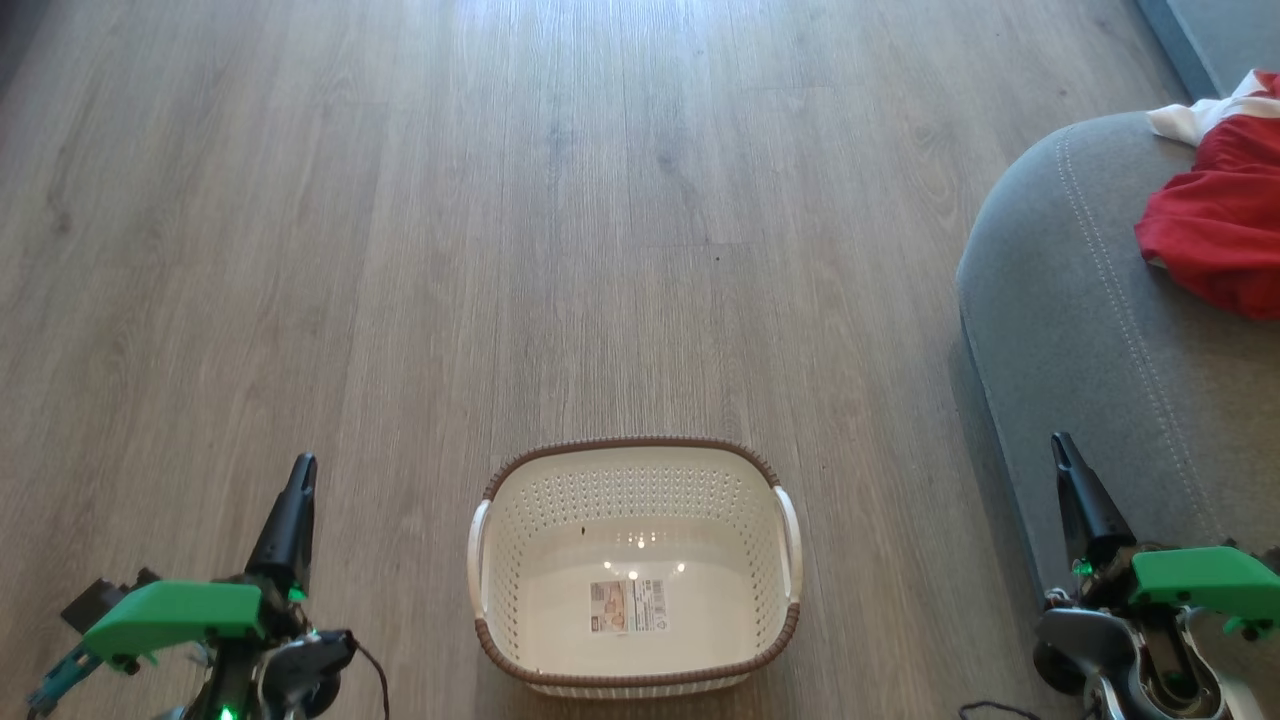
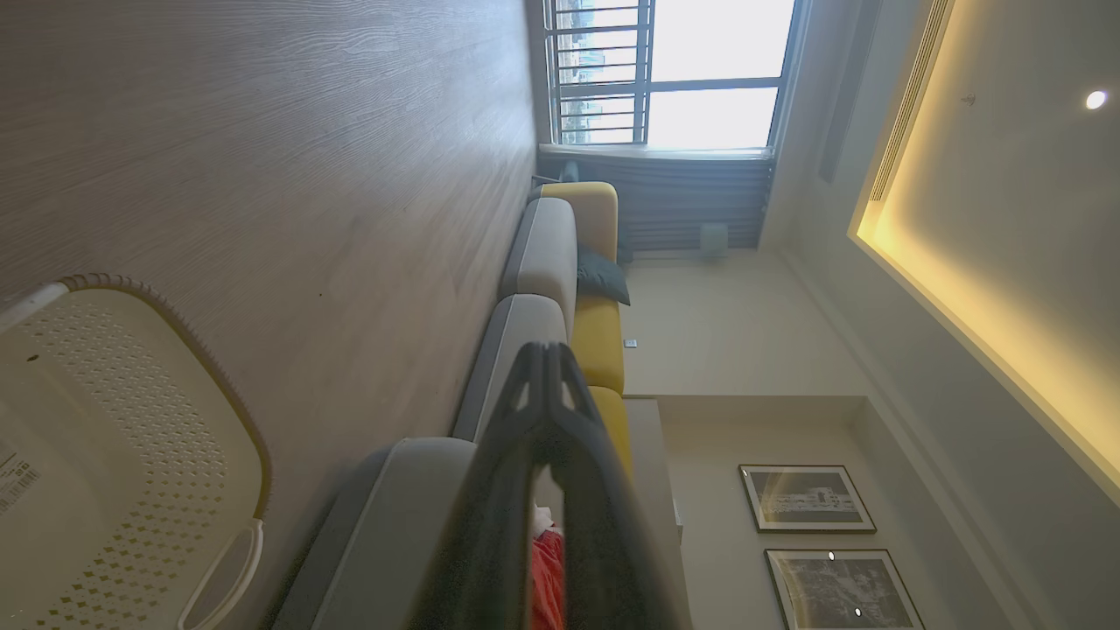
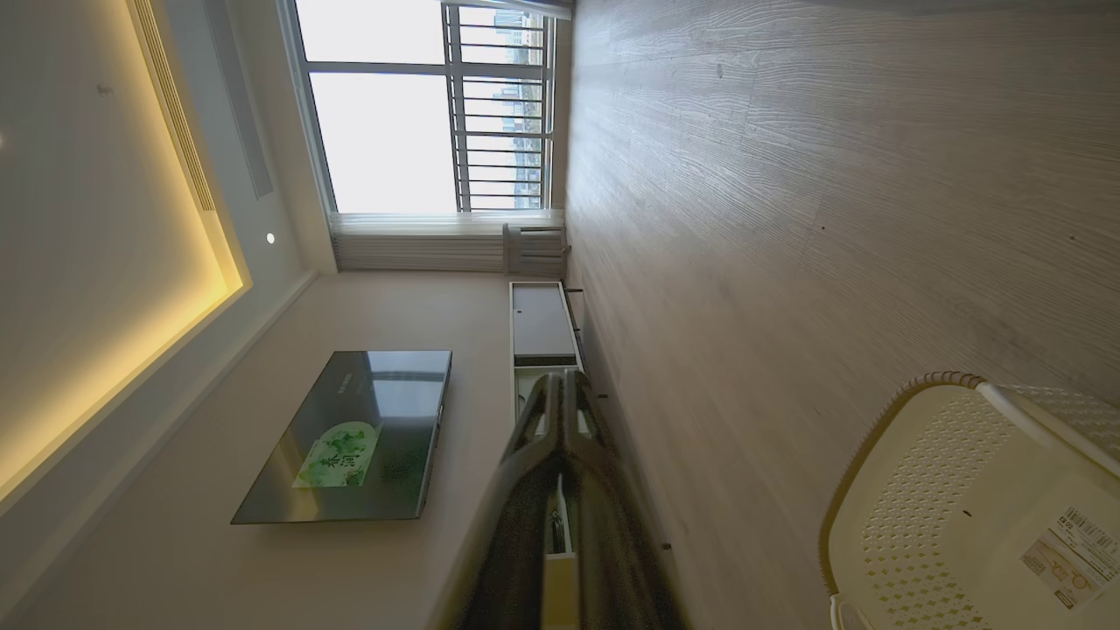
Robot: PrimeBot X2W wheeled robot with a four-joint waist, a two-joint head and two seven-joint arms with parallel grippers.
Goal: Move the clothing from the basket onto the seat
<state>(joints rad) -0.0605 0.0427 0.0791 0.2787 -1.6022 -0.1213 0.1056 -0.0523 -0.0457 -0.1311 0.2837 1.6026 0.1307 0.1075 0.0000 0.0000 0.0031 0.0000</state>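
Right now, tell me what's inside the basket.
The basket holds just a label sticker on its bottom, nothing else. Its near wall's inner face is hidden.

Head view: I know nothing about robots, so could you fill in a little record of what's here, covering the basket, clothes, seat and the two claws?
basket: upright on the wooden floor, empty apart from the label sticker on its bottom
clothing: red and white fabric, lying on the seat
seat: grey cushion, right of the basket, not touching it
left gripper: shut, holding nothing, left of the basket
right gripper: shut, holding nothing, by the seat's edge
task: looks done
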